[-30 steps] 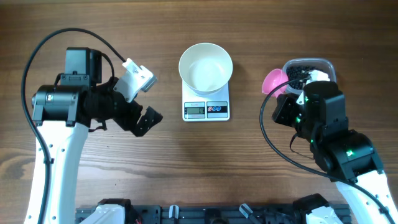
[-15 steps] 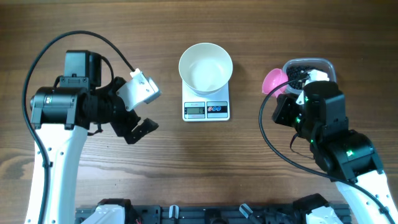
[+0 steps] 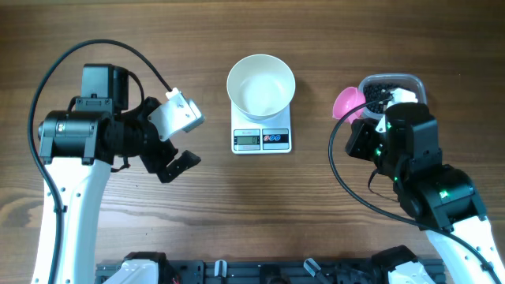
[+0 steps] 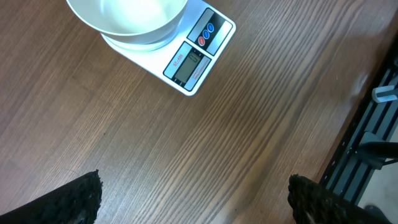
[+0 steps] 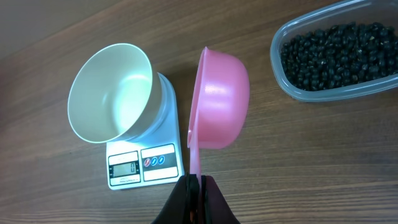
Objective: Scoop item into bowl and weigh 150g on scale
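Grip first: right gripper (image 5: 193, 190) pressed together on the thin handle of a pink plastic scoop (image 5: 219, 102), cup turned on edge, no load visible in it. Just beyond, to the right, a clear rounded-rectangular plastic tub (image 5: 292, 84) holding the tiny round black beads (image 5: 339, 53); scoop beside the tub, not in the beads. Beyond, to the left, a small flat white digital scale (image 5: 140, 167) on the brown wooden table (image 5: 62, 199), carrying a round white bowl (image 5: 109, 93), empty, display and buttons left uncovered. Farther off, left gripper (image 4: 196, 202) spread wide, holding nothing, hanging over bare wood apart from the scale.

Stage judged: first scoop not yet taken; nothing weighed.

Hazards noted:
- Narrow pinch on a flat handle: possible twist of the scoop under load, with beads shed onto the table between tub and bowl.
- Tub unrestrained: liable to slide or tip if dug into hard from one side.
- Bowl merely resting on the scale: a knock from the scoop enough to shift it or upset the reading.
- Round beads: prone to bounce out if tipped from height.
- Overshoot of the target likely with full scoops late on.
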`<state>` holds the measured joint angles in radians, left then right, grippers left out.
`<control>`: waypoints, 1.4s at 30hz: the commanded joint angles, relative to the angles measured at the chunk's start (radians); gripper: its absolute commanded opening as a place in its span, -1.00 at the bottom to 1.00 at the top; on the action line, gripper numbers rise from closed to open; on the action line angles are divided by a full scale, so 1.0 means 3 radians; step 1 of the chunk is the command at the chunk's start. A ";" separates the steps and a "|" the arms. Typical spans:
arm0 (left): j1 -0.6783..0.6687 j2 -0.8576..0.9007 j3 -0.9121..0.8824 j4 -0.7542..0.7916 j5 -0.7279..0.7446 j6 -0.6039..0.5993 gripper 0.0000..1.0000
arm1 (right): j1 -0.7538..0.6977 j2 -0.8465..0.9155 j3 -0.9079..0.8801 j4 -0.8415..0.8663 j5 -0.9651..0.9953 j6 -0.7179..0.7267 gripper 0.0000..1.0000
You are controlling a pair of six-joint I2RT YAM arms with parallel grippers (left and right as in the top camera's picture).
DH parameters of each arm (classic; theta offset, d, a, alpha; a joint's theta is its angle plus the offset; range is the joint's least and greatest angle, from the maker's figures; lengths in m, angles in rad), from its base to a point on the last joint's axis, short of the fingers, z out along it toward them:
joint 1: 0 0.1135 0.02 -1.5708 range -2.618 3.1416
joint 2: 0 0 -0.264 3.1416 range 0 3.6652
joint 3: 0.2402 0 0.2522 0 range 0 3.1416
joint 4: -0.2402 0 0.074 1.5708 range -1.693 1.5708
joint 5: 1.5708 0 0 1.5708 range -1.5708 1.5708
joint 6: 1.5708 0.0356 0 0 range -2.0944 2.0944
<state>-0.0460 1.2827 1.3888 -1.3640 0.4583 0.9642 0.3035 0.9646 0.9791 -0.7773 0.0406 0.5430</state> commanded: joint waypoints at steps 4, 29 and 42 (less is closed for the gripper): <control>-0.0004 -0.0050 0.0079 0.0094 0.0216 0.0053 1.00 | -0.0014 0.0001 0.0074 0.0019 -0.0043 -0.0071 -0.92; 0.0224 -0.0050 0.0078 -0.0080 0.0142 0.0319 1.00 | -0.0014 0.0001 0.0074 0.0017 -0.0043 -0.0155 -0.91; 0.0381 -0.0037 0.0078 -0.0144 0.0381 0.0604 1.00 | -0.0014 0.0001 0.0074 0.0020 -0.0043 -0.0158 -0.92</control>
<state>0.0643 1.2827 1.3895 -1.4067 0.5385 1.1114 0.3035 0.9646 0.9791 -0.7773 0.0406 0.5102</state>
